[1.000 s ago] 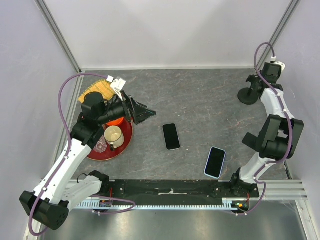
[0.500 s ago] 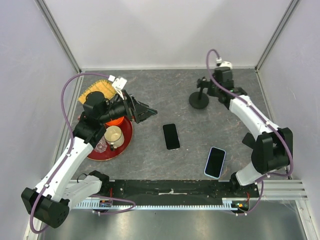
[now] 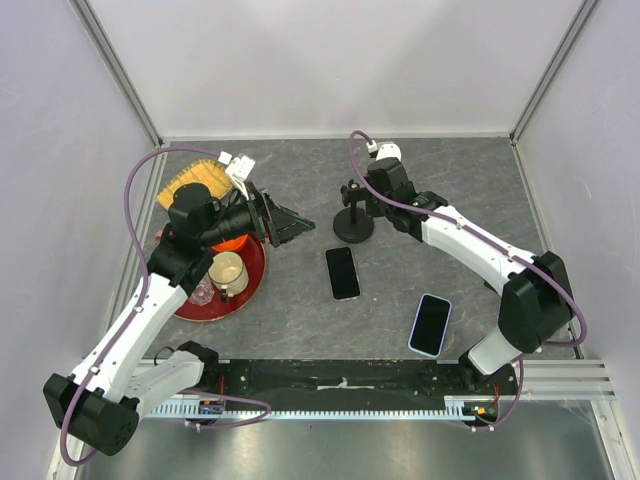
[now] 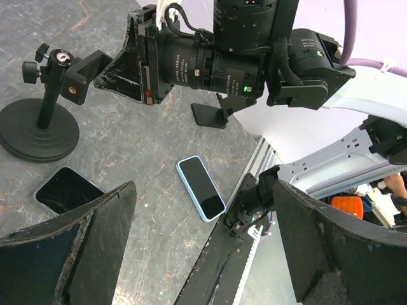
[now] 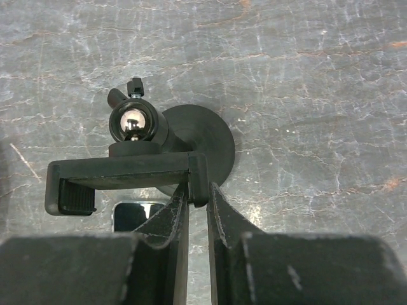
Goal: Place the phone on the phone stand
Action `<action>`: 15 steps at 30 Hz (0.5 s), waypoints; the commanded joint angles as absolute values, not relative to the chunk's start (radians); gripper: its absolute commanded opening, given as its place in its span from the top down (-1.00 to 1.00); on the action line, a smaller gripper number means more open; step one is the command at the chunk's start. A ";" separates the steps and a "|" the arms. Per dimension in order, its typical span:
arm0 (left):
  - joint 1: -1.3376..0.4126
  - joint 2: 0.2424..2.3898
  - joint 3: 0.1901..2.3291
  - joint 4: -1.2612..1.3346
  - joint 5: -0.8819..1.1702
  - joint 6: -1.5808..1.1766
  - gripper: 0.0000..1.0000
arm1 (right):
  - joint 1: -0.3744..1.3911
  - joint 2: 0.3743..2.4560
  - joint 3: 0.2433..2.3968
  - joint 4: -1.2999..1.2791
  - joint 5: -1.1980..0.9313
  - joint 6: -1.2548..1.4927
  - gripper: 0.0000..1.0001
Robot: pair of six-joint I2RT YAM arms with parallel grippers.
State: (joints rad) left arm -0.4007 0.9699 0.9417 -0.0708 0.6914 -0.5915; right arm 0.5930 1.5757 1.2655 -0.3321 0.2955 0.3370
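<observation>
Pinching the phone stand (image 3: 352, 228) by its cradle, the right claw (image 5: 197, 190) holds it upright near the black phone (image 3: 342, 272) lying on the counter (image 3: 450, 170), presumably for the wide-open left claw (image 3: 300, 224) to load.

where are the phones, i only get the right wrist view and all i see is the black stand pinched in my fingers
observer: Two phones lie flat on the grey stone-look table. A black-edged phone sits just on the arm-base side of the black round-based phone stand. A light-blue-edged phone lies closer to the right arm's base.
operator: ok and what's the left arm up to
observer: The left arm's fingers are open and empty, hovering left of the stand beside the round red tray.
</observation>
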 commanded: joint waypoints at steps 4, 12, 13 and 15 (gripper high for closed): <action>-0.403 0.957 0.931 -0.020 0.719 -0.621 -0.87 | 0.603 1.563 1.272 -0.229 0.356 0.298 1.00; -0.403 0.960 0.930 -0.017 0.724 -0.624 -0.87 | 0.603 1.555 1.259 -0.230 0.361 0.287 0.90; -0.403 0.960 0.930 -0.017 0.724 -0.626 -0.87 | 0.603 1.555 1.261 -0.233 0.357 0.290 0.71; -0.403 0.960 0.930 -0.015 0.724 -0.629 -0.87 | 0.604 1.551 1.267 -0.251 0.348 0.310 0.38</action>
